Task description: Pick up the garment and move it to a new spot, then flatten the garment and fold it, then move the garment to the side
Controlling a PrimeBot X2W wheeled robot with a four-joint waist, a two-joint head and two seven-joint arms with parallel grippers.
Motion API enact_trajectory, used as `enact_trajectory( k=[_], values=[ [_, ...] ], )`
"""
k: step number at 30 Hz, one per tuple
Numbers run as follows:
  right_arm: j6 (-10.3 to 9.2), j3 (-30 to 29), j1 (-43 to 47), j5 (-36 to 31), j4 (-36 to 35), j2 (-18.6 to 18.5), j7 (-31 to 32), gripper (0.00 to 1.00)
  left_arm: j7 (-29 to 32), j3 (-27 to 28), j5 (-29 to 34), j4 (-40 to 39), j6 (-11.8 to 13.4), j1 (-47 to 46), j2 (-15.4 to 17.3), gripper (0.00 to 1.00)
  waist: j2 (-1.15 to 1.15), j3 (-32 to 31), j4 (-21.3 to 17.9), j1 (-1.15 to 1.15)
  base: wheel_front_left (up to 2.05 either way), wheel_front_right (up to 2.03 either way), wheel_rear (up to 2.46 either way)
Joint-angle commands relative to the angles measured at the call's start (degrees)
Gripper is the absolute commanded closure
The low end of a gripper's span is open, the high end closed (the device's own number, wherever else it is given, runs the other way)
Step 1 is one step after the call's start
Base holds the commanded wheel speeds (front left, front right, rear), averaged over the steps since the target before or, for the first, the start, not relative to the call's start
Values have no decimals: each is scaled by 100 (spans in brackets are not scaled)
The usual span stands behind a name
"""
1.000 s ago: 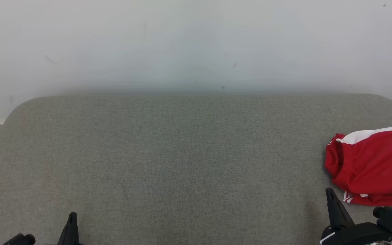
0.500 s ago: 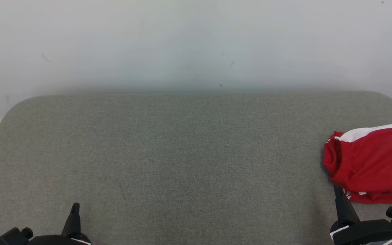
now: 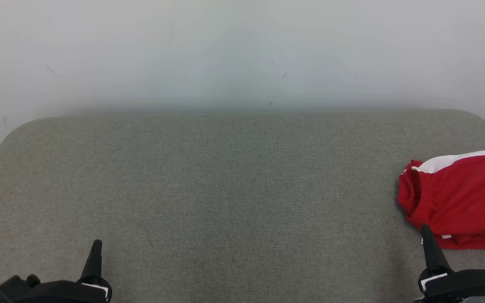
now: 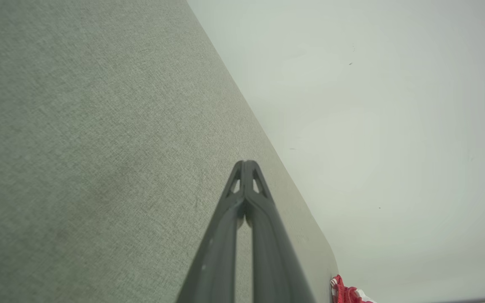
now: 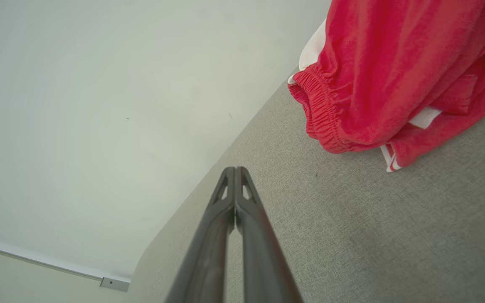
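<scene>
Just one garment, one table — left gripper, right gripper, both closed

A bright red garment, at three o'clock on the table, carries a white panel along its twelve o'clock edge and white trim with thin red stripes at its six o'clock hem. The table's covering is a plain grey-green weave. The wall at twelve o'clock is white with a few dark specks. The left gripper at seven o'clock and the right gripper at five o'clock are black, each with a small white patch at its base.
</scene>
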Motion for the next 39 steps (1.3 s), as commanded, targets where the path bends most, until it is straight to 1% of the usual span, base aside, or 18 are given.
enact_trajectory(
  k=[1, 14, 39],
  values=[
    [-1, -55, -128, 207, -105, -49, 43, 100, 54, 67, -156, -33, -54, -173, 9, 100, 0, 6, -7, 0, 0, 0, 0],
    [0, -179, -132, 1000, -213, -56, 218, 100, 247, 193, -783, 6, -212, -332, -103, 100, 0, 47, -51, 0, 0, 0, 0],
    [-1, -381, -134, 2282, -388, -65, 507, 100, 551, 389, -1812, 71, -468, -569, -286, 100, 0, 125, -137, 0, 0, 0, 0]
  ],
)
